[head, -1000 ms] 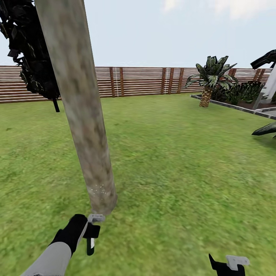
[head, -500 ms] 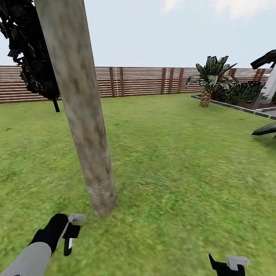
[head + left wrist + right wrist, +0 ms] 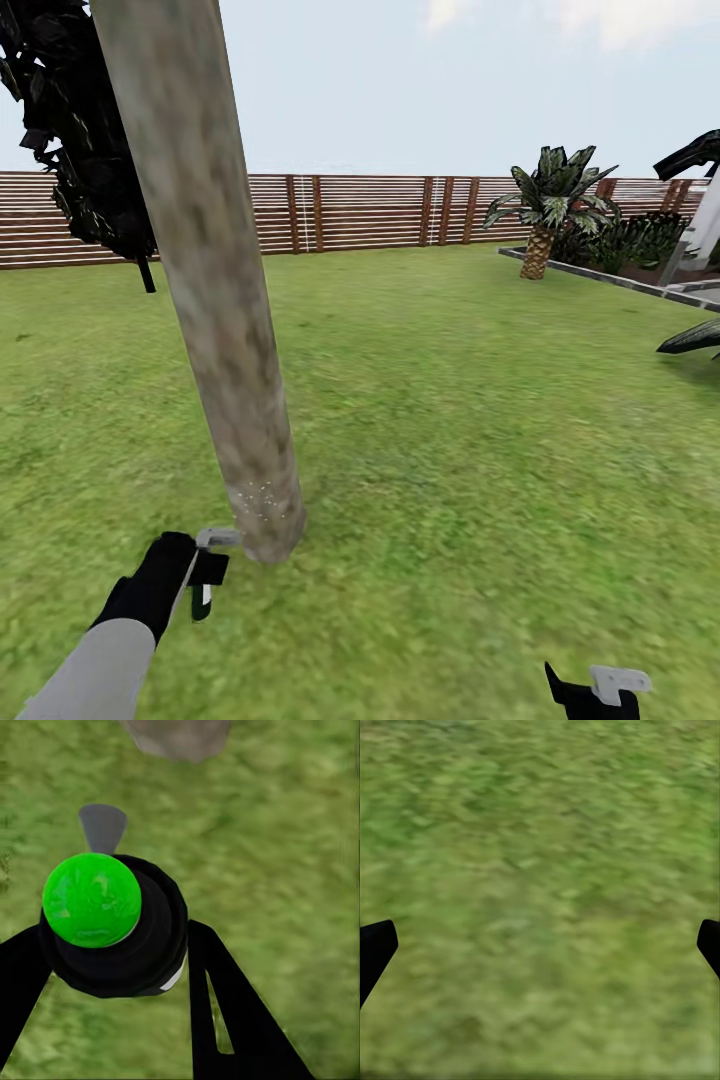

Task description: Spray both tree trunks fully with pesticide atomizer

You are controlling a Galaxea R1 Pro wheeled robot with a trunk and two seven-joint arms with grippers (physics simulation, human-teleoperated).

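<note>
spraying trunk base, lower left of frame
left hand (image 3: 212, 572) clamped on atomizer (image 3: 112, 922) beside trunk (image 3: 215, 300); right hand (image 3: 598, 692) apart; risks missing upper bark.

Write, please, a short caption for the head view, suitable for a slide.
Left gripper holds the pesticide atomizer beside the base of a tree trunk on the lawn, white specks low on its bark.

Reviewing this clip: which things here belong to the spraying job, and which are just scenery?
Job:
tree trunk
pesticide specks near its base
atomizer, held in left gripper

Scenery:
wooden fence
short palm
lawn
right gripper, open
</note>
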